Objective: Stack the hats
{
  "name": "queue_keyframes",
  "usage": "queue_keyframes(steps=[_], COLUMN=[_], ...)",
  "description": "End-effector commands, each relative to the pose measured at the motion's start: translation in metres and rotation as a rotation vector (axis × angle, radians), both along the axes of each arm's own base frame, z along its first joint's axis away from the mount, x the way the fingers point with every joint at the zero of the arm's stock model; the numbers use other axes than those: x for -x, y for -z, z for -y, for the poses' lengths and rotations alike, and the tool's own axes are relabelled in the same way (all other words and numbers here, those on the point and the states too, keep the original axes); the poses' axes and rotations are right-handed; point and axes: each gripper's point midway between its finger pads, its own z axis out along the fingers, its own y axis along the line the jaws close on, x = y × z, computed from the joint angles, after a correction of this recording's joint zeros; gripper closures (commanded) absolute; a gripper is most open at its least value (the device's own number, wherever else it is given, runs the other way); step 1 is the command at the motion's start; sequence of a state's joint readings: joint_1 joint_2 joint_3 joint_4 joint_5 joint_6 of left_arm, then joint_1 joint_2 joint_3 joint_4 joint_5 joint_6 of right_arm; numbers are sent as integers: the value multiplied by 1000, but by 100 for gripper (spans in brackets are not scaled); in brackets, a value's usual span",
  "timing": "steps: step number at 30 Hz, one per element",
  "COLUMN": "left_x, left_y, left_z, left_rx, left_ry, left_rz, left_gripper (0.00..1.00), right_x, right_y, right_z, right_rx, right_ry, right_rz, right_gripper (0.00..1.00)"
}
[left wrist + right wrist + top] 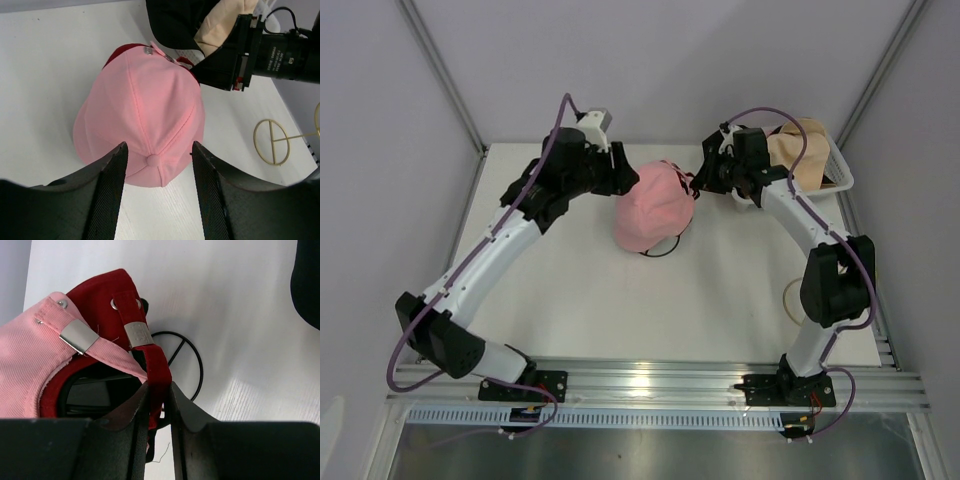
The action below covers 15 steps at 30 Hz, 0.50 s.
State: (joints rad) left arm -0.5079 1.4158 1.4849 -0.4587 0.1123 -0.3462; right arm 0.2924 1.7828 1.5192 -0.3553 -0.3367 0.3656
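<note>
A pink baseball cap [655, 205] lies over a red baseball cap [100, 295] in the middle of the table. My left gripper [625, 180] is open at the pink cap's left side; in the left wrist view the fingers straddle its crown button [153, 160] from above. My right gripper [698, 183] is shut on the red cap's back strap [155, 365], beside the pink cap's strap and buckle [79, 337]. A tan hat [800, 150] lies in the white basket [840, 172]. A black hat [175, 20] shows beside the tan hat [220, 22].
A black wire stand [192, 360] sits under the stacked caps; its ring shows at their near edge [665, 250]. A gold wire stand [790, 297] stands upright near the right arm. The basket stands at the back right corner. White walls enclose the table.
</note>
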Motion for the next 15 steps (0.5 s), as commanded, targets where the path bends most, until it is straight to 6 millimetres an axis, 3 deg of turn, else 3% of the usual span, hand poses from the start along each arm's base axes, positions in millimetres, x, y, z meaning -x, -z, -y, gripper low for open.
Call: queue_keyframes(steps=[1,6,11,15], left_x=[0,-8,-10,-9], left_y=[-25,-15,-14,-18], left_z=[16,26,29,21], left_rx=[-45,-145,-169,-152], left_ry=[26,-3,-27,-69], left_rz=[72,76,81,95], left_gripper=[42,38,37,36], right_x=[-7,-7,-7,-5], right_y=[22,40,35,33], right_z=[2,4,2,-7], right_rx=[46,97,86,108], right_ry=[35,49,41,7], right_rz=[-19,-50,-20,-11], right_gripper=[77,77,66,28])
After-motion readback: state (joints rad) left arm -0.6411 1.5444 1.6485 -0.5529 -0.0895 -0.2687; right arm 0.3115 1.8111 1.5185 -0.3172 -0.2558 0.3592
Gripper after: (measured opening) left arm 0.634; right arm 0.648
